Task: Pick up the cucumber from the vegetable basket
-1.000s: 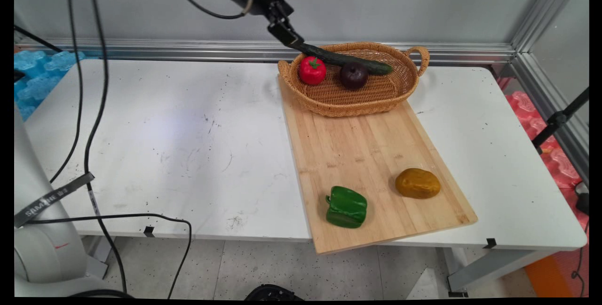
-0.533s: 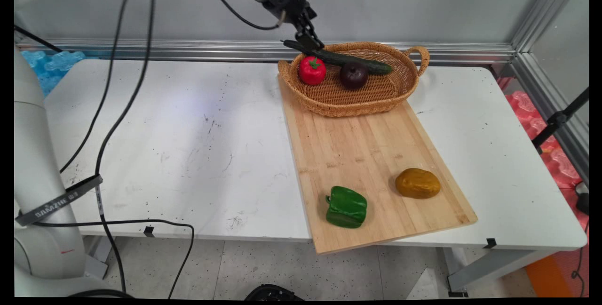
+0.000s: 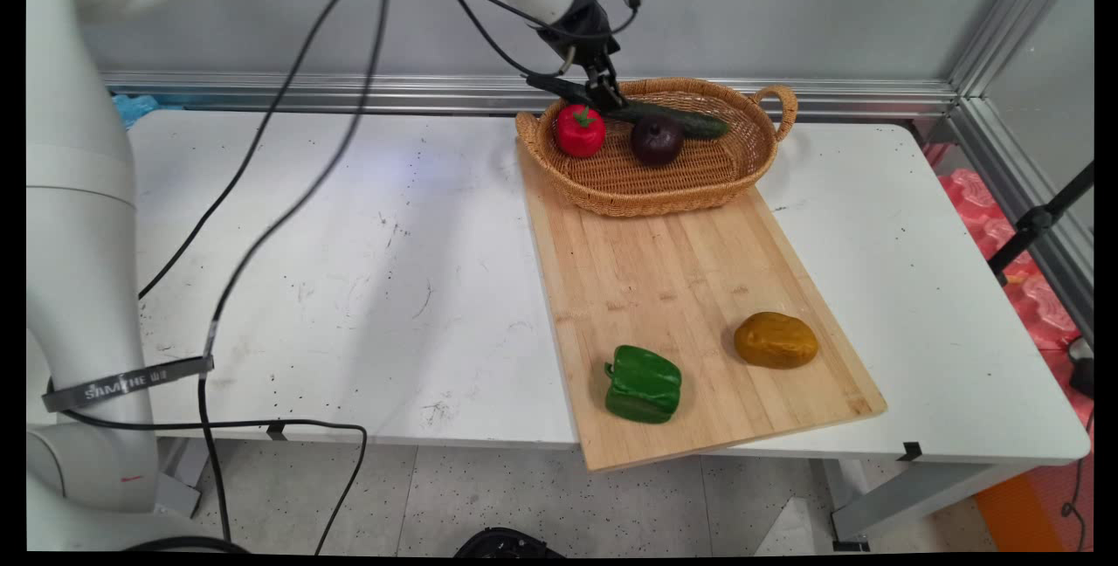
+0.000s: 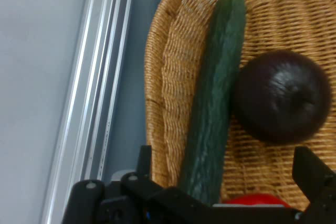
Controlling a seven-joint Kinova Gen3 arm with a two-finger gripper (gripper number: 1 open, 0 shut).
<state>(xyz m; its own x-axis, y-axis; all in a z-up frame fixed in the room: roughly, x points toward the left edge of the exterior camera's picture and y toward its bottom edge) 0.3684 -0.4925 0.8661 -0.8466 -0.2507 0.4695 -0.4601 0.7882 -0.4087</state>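
We see the gripper [image 3: 609,97], fingers apart, astride the cucumber [image 4: 215,98] lying in the basket [image 3: 699,190], pepper [image 3: 644,383] and potato [image 3: 776,340] waiting outside.

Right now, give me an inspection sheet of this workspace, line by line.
Surface: white table, scuffed and speckled; wooden cutting board on its right half.
Things: wicker basket on the board's far end holds a cucumber, a red tomato and a dark purple round fruit; the cucumber's end sticks out over the rim.
Clutter: green bell pepper and brown potato on the board's near end.
Gripper: gripper open, its fingers either side of the cucumber.
Cables: black cables hang from the arm over the table's left.
Surroundings: grey wall, aluminium framing.
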